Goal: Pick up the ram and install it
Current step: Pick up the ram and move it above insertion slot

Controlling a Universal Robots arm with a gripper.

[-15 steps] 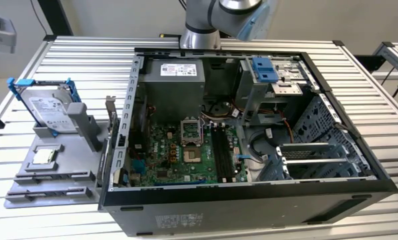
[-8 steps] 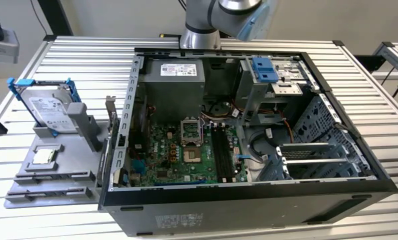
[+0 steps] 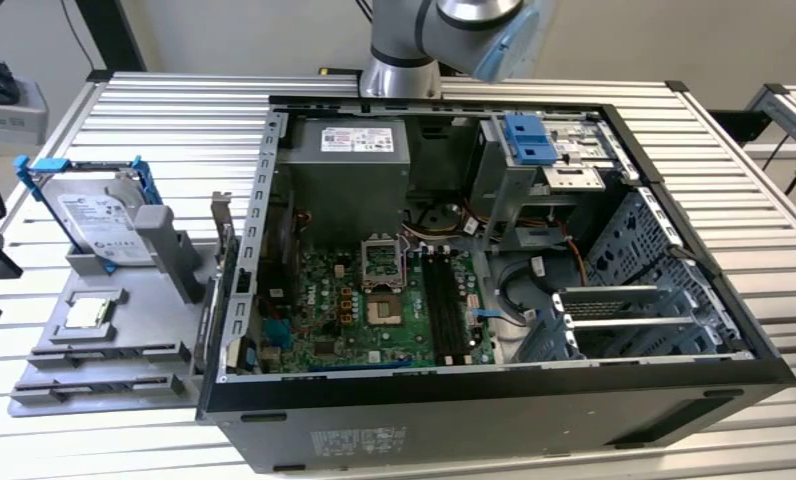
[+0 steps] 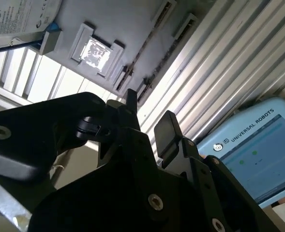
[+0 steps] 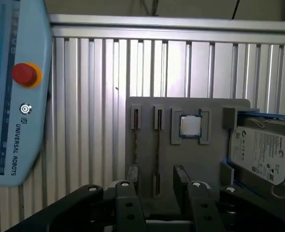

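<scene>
Since ram [image 5: 157, 154] stands edge-up in gray holder [image 5: 215, 108] slot nr chip [image 5: 190, 125], prob. for pinching both faces, holds end effector [image 5: 156, 186] open & empty, apart, facing it over table [image 5: 84, 96].

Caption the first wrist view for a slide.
Open gripper facing the grey fixture that holds ram, a chip and a hard drive.

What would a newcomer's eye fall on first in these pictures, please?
The open computer case dominates the middle of the slatted table in the exterior view, its green motherboard exposed. At the exterior view's left, a grey fixture carries a silver hard drive in a blue frame and a small square chip. In the first wrist view the open hand faces that fixture.
</scene>
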